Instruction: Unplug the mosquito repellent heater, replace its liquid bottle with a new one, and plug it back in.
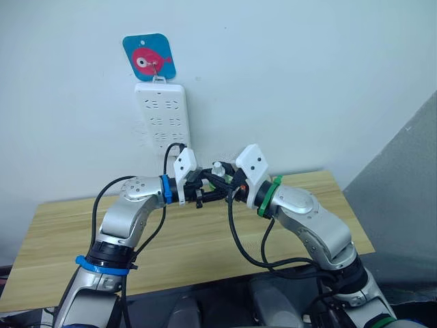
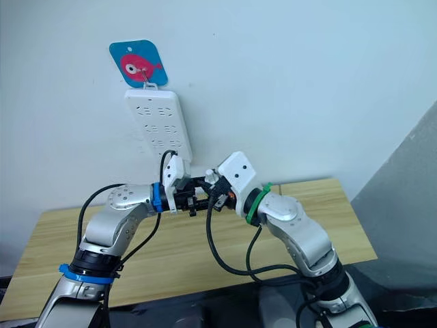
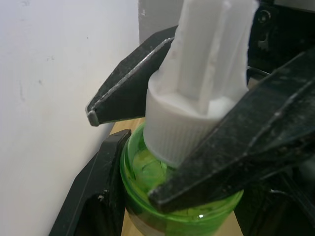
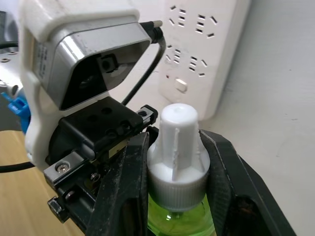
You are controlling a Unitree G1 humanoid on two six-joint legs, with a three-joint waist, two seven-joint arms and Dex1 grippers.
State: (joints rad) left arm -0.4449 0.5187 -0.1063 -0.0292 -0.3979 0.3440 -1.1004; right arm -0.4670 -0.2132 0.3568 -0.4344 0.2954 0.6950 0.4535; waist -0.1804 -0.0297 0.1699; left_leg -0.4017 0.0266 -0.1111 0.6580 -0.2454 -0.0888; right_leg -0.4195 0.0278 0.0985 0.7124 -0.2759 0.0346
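Note:
A liquid bottle [image 4: 174,147] with a green body [image 3: 142,169] and a ribbed white cap is held in the air above the wooden table [image 1: 61,239], just below the power strip. My right gripper [image 1: 224,183] is shut on the cap, one black finger [image 4: 123,191] on each side. My left gripper [image 1: 205,193] meets it from the other side and is shut on the green body, with a finger [image 3: 96,196] pressed against it. The mosquito repellent heater is out of view.
A long white power strip [image 1: 161,116] hangs on the wall from a blue fish hook [image 1: 149,58], directly behind the grippers. A grey slanted panel [image 1: 403,184] stands to the right of the table.

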